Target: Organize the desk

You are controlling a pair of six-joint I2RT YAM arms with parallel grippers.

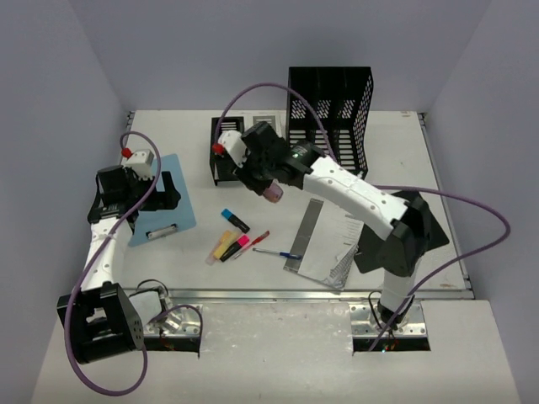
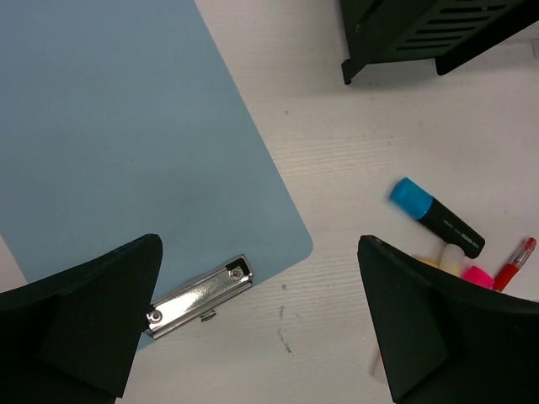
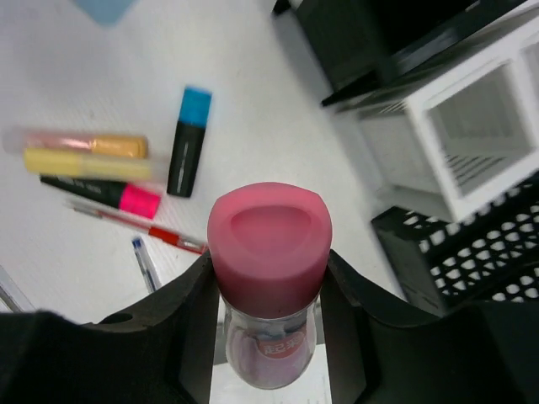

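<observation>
You have the desk spread under both arms, and the tall black mesh rack standing at its far edge is your landmark. In front of the rack and a little to its right lie loose printed sheets. Well to its left lies the blue clipboard, clip end nearest you. Just beside the rack's left side sits a white basket, and left of that the low black organiser tray. Your left gripper hangs over the clipboard's clip end with its jaws spread wide, grasping nothing. Your right gripper is in front of the rack's left corner, clenched on a small pink-capped bottle that looks lifted off the surface. Further forward of the rack, between clipboard and sheets, lie the loose pieces: a blue-capped highlighter, a pink one, a yellow one, a red pen and a blue pen. The step in hand appears to be stowing the bottle, most likely in the organiser tray. Your next move calls for swinging it over an open compartment, keeping it upright, and lowering it clear of the tray's walls before you release. After that, the highlighters and pens remain to be gathered.
</observation>
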